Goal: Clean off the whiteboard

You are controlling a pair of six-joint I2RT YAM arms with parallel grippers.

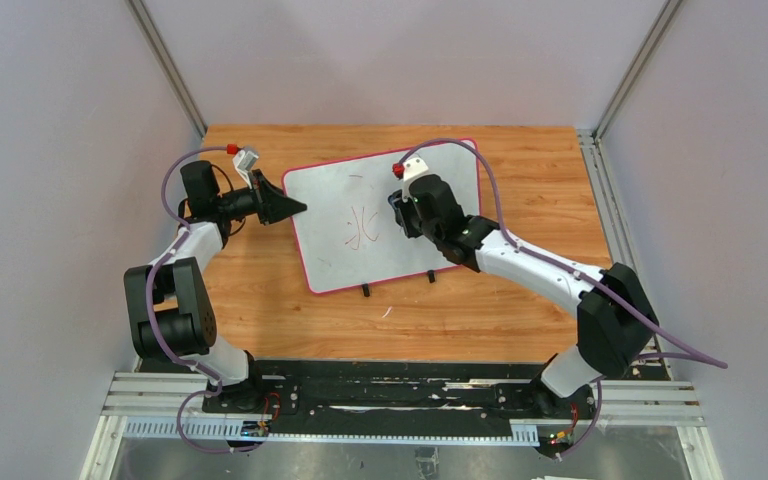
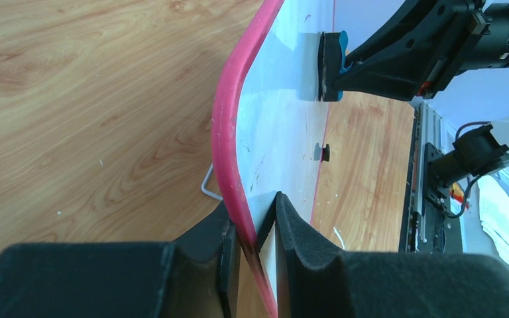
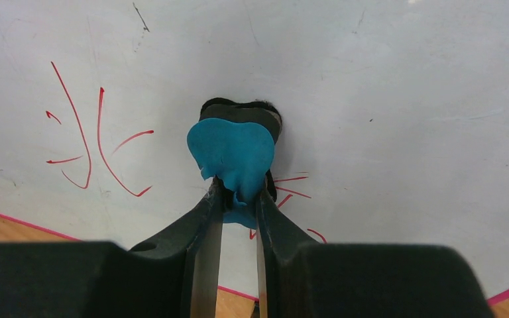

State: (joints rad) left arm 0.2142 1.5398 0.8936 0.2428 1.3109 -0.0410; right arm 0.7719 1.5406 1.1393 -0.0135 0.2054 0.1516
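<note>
the whiteboard (image 1: pixel 340 190) is sitting on the wooden table (image 1: pixel 520 290). the left claw (image 2: pixel 255 218) is pinching its pink edge. the right claw (image 3: pixel 238 199) is squeezing a blue eraser (image 3: pixel 232 156) against the board, by red marks (image 3: pixel 86 142).

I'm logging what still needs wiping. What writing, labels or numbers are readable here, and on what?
"水": red handwritten character on the whiteboard, loosely drawn, so my reading is tentative.
More red strokes beside the blue eraser: partly covered, unreadable.
Printed labels, brands, numbers: none legible.
</note>
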